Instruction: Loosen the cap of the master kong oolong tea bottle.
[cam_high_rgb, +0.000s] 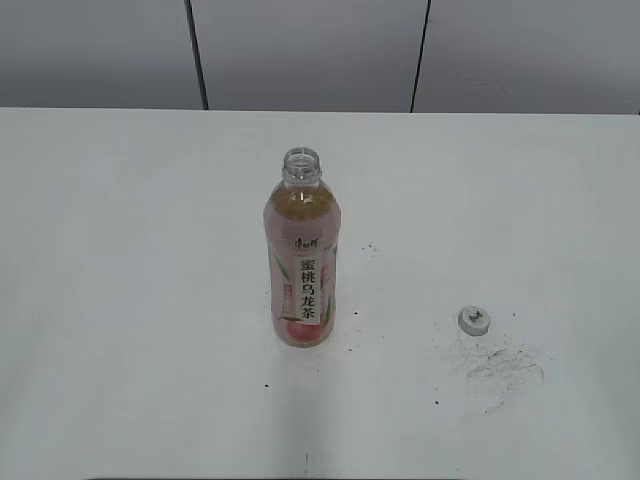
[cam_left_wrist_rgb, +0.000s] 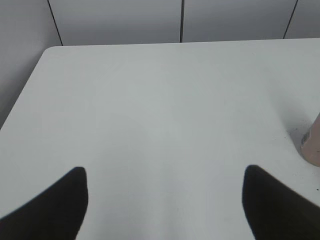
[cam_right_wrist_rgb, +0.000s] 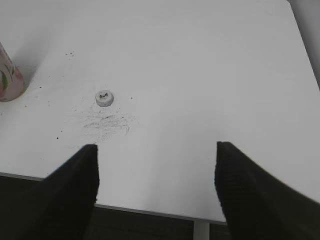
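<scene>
Out on the white worktop (cam_high_rgb: 120, 250) the master kong oolong tea bottle (cam_high_rgb: 302, 262) stands upright near the middle, neck bare and open at the top, pink-and-white label facing the exterior camera. The cap (cam_high_rgb: 475, 319) is off and lying flat on the worktop well to the right of the bottle and a touch nearer, just above a patch of grey scuff marks (cam_high_rgb: 505, 365). No arm shows in the exterior view at all. The left wrist view gives us the left end effector (cam_left_wrist_rgb: 165, 200), its dark fingers spread wide over bare worktop with nothing between them, and only a sliver of the bottle's base at the far right edge. The right wrist view brings the right end effector (cam_right_wrist_rgb: 156, 190), also spread wide and empty, hanging over the near edge of the worktop; the cap sits beyond it, dark logo up, with the bottle's base at the left edge.
</scene>
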